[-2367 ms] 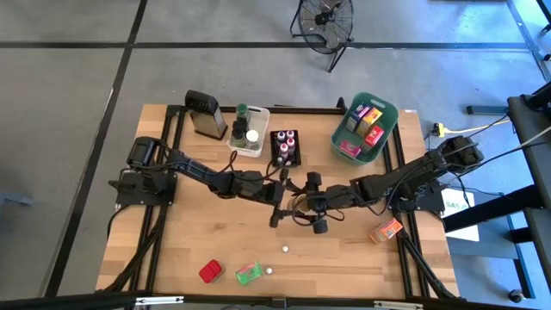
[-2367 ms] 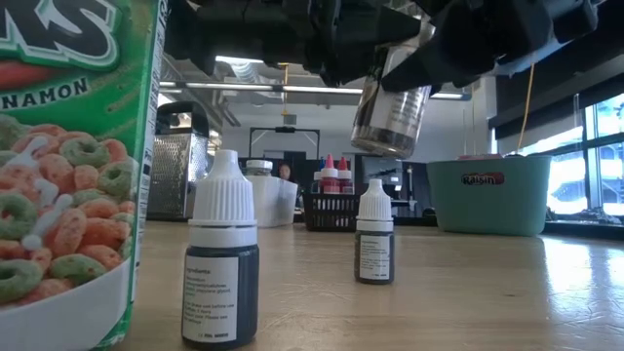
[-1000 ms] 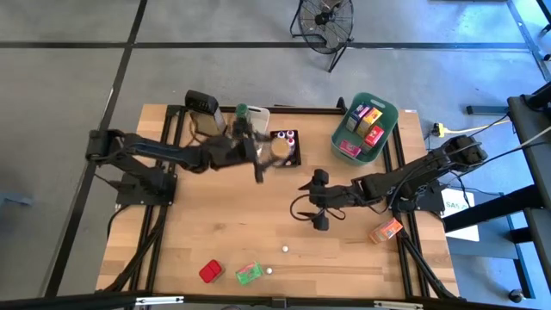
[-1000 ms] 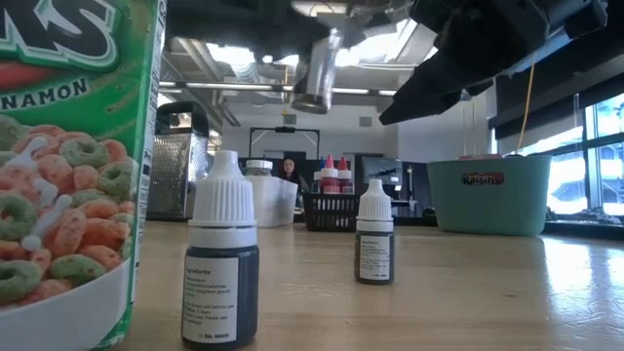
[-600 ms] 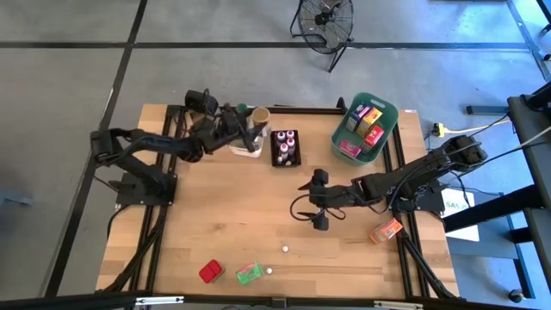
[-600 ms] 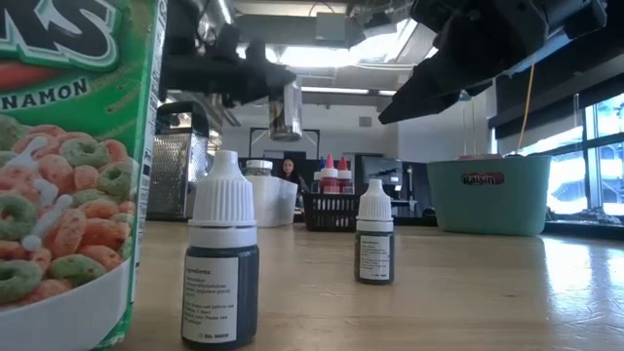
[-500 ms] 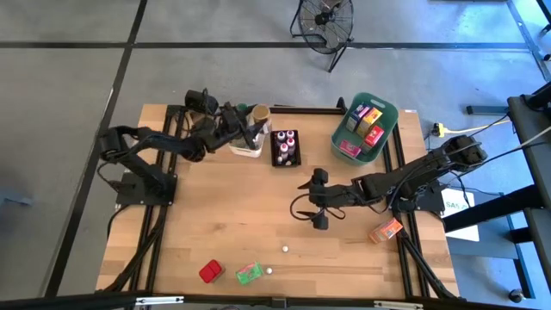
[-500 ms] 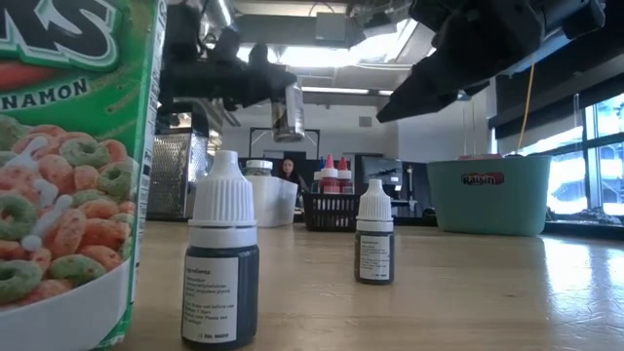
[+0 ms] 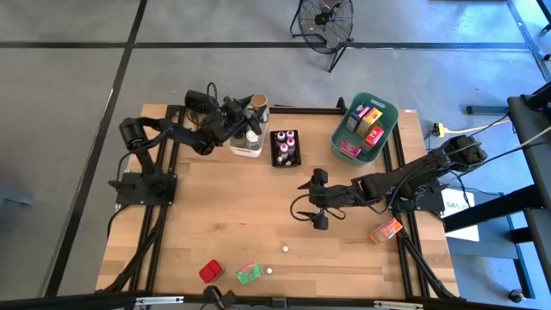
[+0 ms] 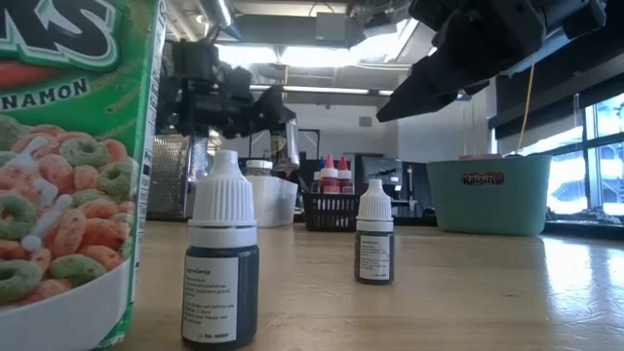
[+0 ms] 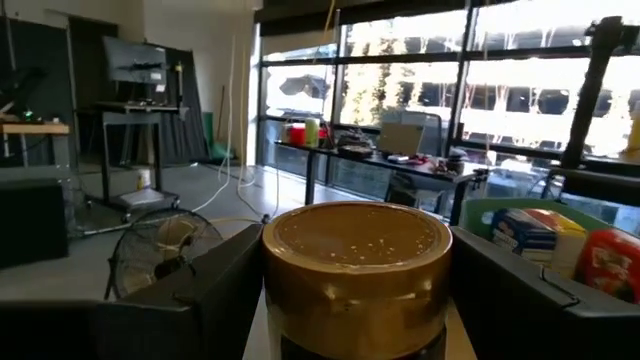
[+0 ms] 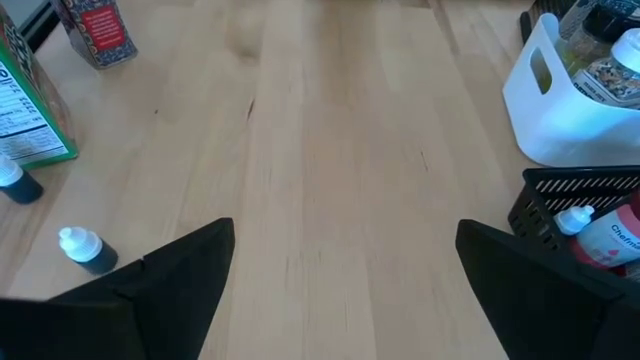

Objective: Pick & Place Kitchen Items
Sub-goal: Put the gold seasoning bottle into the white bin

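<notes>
Over the white plastic bin (image 9: 250, 143), the left gripper (image 9: 251, 109) clamps a gold-lidded jar (image 11: 355, 268): rigid, probably slippery; the right gripper (image 9: 318, 200) gapes empty.

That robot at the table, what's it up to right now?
It is sorting small kitchen items into bins. The left gripper holds a gold-lidded jar above the white bin at the table's far edge, where other jars already stand. The right gripper hangs open and empty over the middle of the table. Two small dropper bottles, a red packet and a green packet lie near the front edge, and an orange packet lies at the right edge.
</notes>
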You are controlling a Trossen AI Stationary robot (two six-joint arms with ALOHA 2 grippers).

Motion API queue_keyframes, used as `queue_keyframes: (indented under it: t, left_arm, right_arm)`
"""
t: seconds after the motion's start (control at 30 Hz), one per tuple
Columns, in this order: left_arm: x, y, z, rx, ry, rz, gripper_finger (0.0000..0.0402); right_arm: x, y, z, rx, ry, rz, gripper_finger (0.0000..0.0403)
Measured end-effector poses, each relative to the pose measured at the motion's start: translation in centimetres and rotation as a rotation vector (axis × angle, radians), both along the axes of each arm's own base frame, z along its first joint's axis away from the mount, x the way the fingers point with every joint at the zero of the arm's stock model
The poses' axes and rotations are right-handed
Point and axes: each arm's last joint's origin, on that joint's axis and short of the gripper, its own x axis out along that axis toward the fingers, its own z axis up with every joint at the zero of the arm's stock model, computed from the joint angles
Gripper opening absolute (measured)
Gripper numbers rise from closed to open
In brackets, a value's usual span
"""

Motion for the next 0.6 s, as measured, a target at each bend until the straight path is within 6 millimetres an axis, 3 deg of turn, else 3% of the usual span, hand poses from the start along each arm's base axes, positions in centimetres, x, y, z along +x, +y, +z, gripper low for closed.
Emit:
queue_keyframes:
  t: [0.23,0.6]
  left_arm:
    - [1.1,1.0,-1.6,-0.047,0.043,0.012,0.0273]
    - [1.0,1.1,-1.2,-0.004,0.033,0.044,0.0273]
  right_arm:
    - [0.0,0.0,0.0,0.000,0.000,0.000,0.0384]
    - [0.0,0.1,0.0,0.009,0.002,0.009,0.0384]
